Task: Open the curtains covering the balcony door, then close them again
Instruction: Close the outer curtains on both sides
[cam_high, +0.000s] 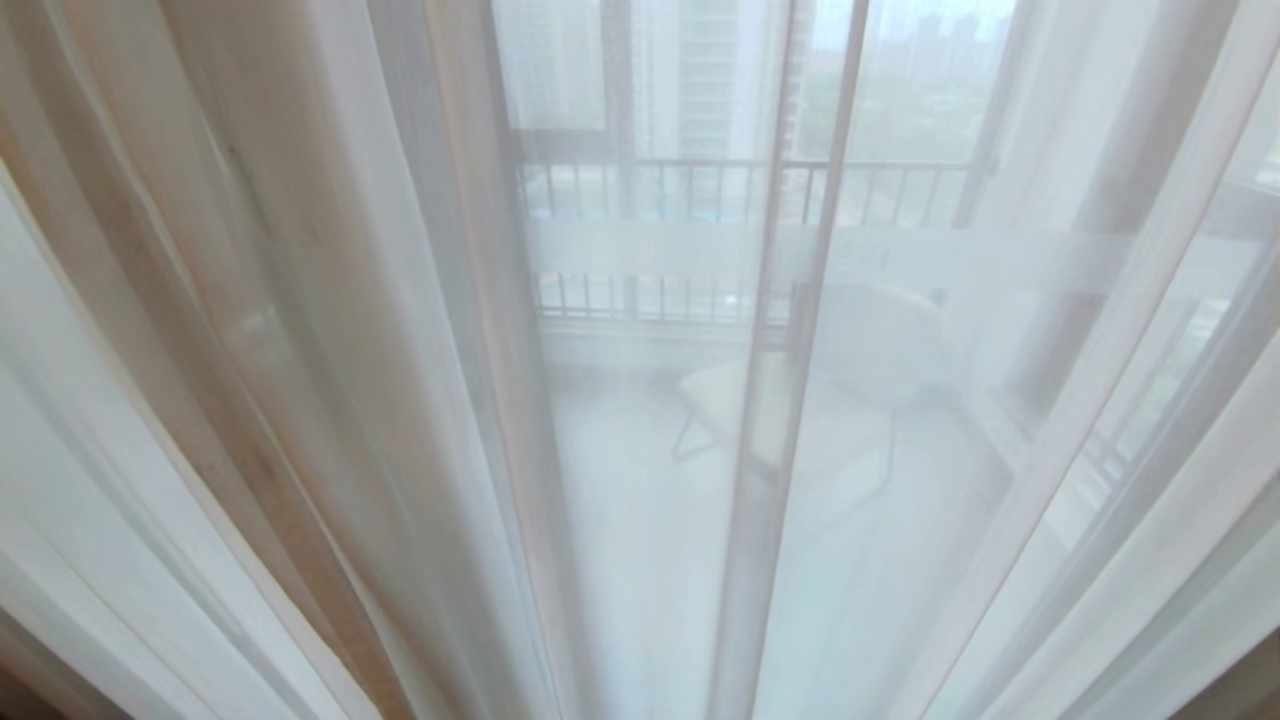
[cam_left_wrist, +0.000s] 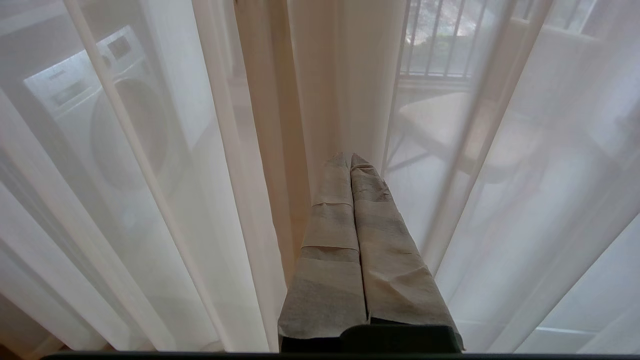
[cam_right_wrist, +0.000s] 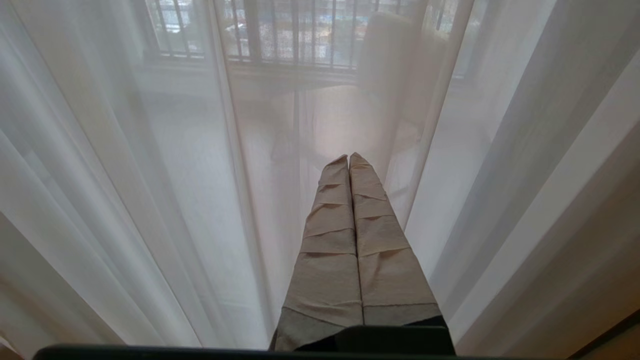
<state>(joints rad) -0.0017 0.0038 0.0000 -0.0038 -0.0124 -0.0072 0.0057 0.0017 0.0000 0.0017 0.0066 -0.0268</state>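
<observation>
Thin white see-through curtains (cam_high: 640, 450) hang drawn; both claws, left claw (cam_left_wrist: 350, 156) and right claw (cam_right_wrist: 348, 156), are closed and empty, so parting the fabric comes next

The sheers (cam_high: 640, 560) veiled everything beyond them. Ahead of the left gripper (cam_left_wrist: 349, 156), a washing machine (cam_left_wrist: 100, 115) showed only as a pale blurred shape, its panel markings unreadable. Beyond the right gripper (cam_right_wrist: 348, 156), a chair (cam_right_wrist: 380, 75) and the railing (cam_right_wrist: 290, 35) were hazy. The door's (cam_high: 800, 250) stripe characters could not be read. Both grippers' bases were cut off by the frame edge.
</observation>
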